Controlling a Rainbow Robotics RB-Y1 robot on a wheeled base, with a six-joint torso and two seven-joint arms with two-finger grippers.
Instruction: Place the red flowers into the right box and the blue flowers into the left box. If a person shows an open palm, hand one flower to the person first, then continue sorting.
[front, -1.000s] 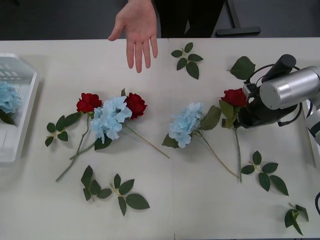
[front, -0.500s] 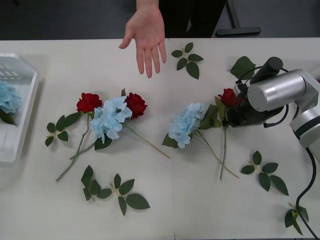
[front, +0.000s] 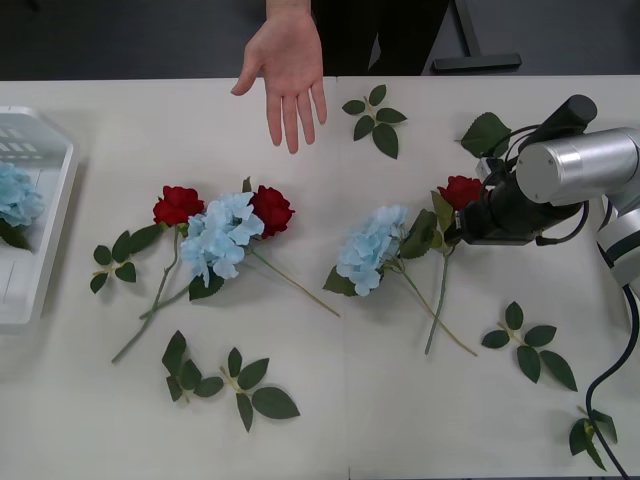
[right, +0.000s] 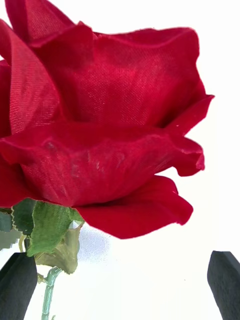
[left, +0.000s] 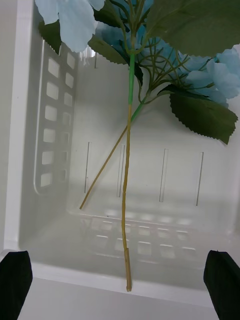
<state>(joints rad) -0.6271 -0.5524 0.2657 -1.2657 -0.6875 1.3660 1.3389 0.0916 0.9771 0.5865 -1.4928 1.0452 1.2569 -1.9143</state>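
Sorting is at an early stage. Two blue flowers lie already in the left box (front: 40, 290), at the table's far left; the left wrist view shows blue flowers' stems (left: 128, 165) inside the slotted tray (left: 45, 125). Left on the table: two red roses (front: 178, 205) and (front: 270, 210) w/ a blue head (front: 220, 235) between them, touching both, and one more blue flower (front: 372, 245) near the centre. A few loose leaf sprigs (front: 225, 380) lie around; these are not to sort.

The person holds an open palm (front: 285, 65) over the far table edge, fingers spread and pointing at the robot. So I judge the hand-over goes first, and it is not yet done.

The right gripper (front: 468, 222) is at the table's right side, arm reaching in sideways towards the centre, approx. level. A red rose (front: 461, 190) sits at its tip, the stem (front: 437, 305) lying on the table. In the right wrist view the rose head (right: 100, 135) is very close, and the black fingertips (right: 17, 285) stand wide apart at both corners; the stem is not pinched. The left gripper hovers over the left box, its fingers (left: 222, 280) apart, holding nothing.
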